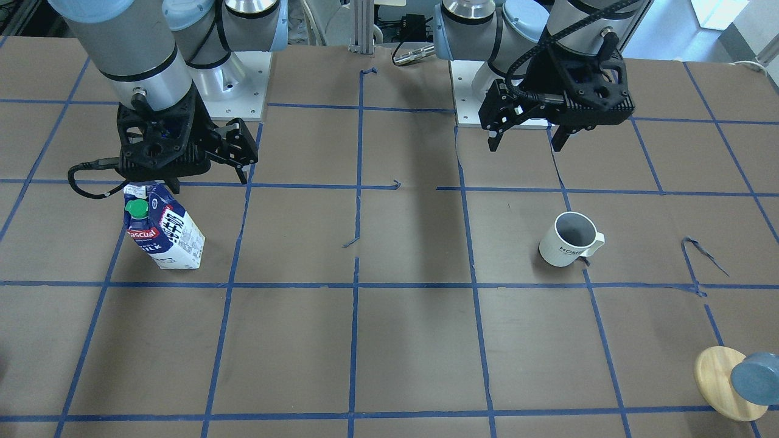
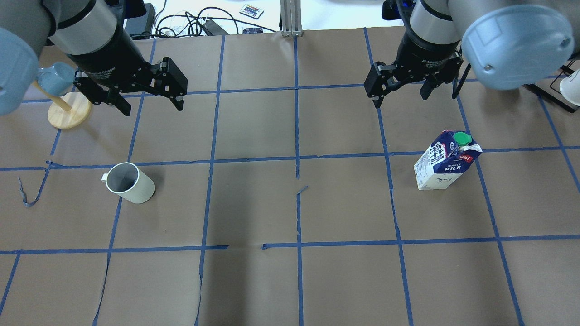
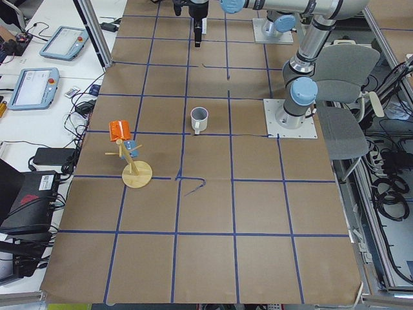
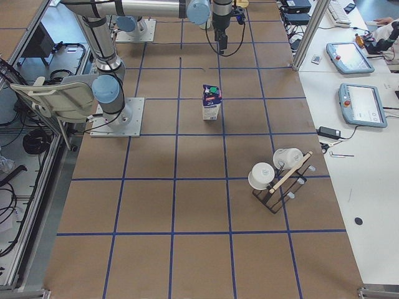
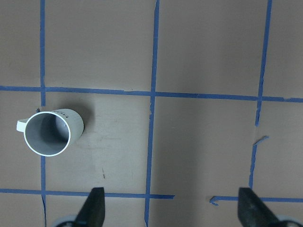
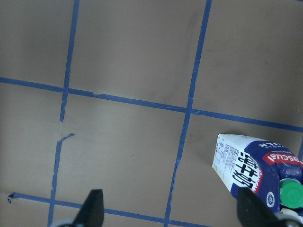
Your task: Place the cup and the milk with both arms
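The white cup (image 1: 569,240) stands upright on the brown table, also in the overhead view (image 2: 129,182) and the left wrist view (image 5: 49,132). My left gripper (image 2: 150,104) is open and empty, raised above the table beyond the cup; it also shows in the front view (image 1: 526,146). The blue and white milk carton (image 1: 164,228) with a green cap stands upright on the other side, also in the overhead view (image 2: 446,160) and the right wrist view (image 6: 255,165). My right gripper (image 2: 401,97) is open and empty, raised beside the carton.
A round wooden stand with a blue-grey cylinder (image 2: 68,108) sits at the table's edge near the left arm, also in the front view (image 1: 724,380). A rack with white cups (image 4: 277,177) stands at the right end. Blue tape lines grid the table (image 2: 299,217).
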